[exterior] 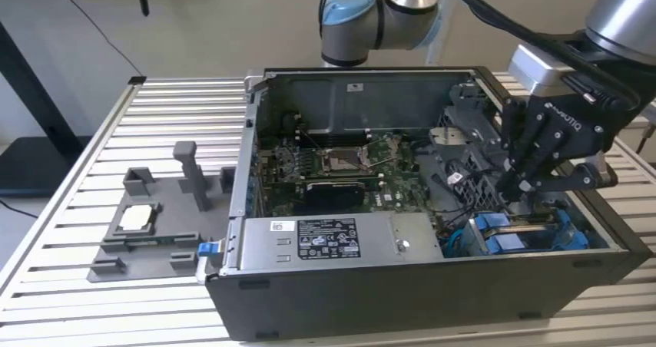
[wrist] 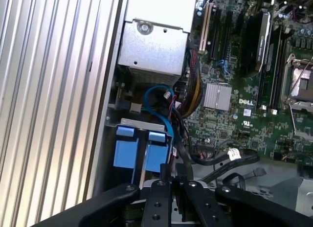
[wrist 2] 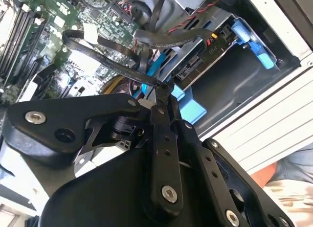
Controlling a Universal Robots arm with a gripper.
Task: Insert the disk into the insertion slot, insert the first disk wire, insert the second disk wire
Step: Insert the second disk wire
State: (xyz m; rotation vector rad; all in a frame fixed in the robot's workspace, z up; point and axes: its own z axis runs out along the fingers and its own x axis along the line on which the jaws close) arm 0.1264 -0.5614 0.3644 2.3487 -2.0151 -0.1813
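Observation:
My gripper [exterior: 509, 187] reaches down into the open black computer case [exterior: 410, 301], over its corner on the exterior view's right. Its fingers [wrist 2: 161, 119] stand pressed together, with a black flat disk wire [wrist 2: 105, 58] pinched at their tips. The wire loops back across the motherboard. Just beyond the fingertips, the disk's blue carrier tabs [wrist: 142, 151] sit in the insertion slot [exterior: 533, 232], a grey metal bay. In the second wrist view the blue carrier [wrist 2: 190, 107] lies right by the gripper [wrist 2: 164, 90]. The disk's silver body shows between the tabs.
A grey power supply [exterior: 328, 243] fills the case's front. The green motherboard [exterior: 339, 163] with its square socket lies behind it. Loose black, red and yellow cables [wrist: 193, 97] run beside the bay. A grey fixture [exterior: 154, 224] stands on the slatted table [exterior: 72, 285] at the exterior view's left.

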